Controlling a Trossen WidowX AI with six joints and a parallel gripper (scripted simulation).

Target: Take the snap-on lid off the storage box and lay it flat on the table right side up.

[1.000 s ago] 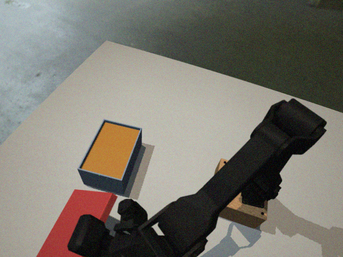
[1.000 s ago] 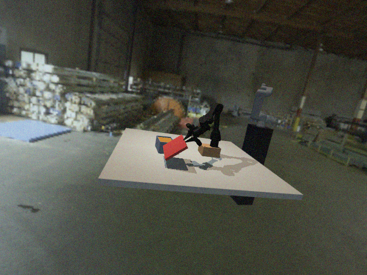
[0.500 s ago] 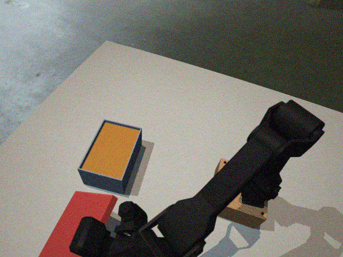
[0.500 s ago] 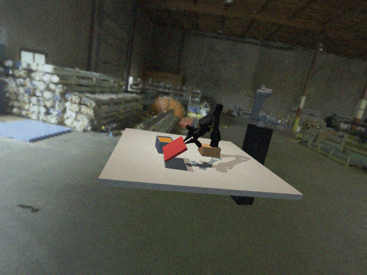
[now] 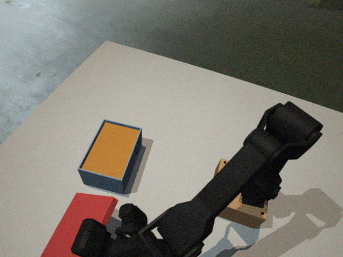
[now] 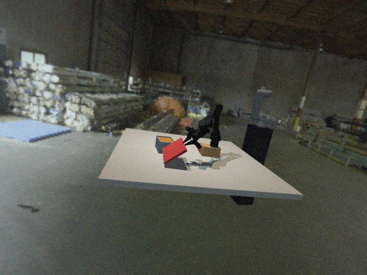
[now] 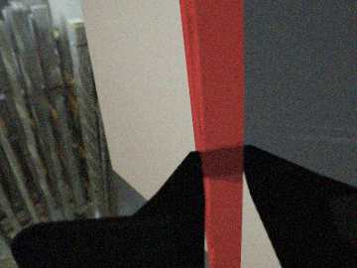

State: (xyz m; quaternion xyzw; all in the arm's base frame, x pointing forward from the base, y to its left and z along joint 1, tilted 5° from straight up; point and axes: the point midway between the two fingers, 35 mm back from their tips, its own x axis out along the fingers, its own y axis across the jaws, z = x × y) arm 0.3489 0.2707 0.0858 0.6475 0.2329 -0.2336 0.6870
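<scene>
- So the claw is pinching the red lid by its edge. In the wrist view there's a black finger on either side of it, and the red strip runs up toward 12 o'clock.
- The lid is off the box and tilted, definitely not flat. From the exterior side, its high end points to about 1 o'clock and its low corner to about 7. Can't tell if that corner touches the table.
- The storage box sits upright on the table, dark blue and open on top, with an orange surface showing inside the rim.
- Seen from the top, the lid is at roughly 7 o'clock from the box, and the arm covers part of it.
- The wooden block under the arm's foot is around 4 o'clock from the box in that same view, well apart from it.
</scene>
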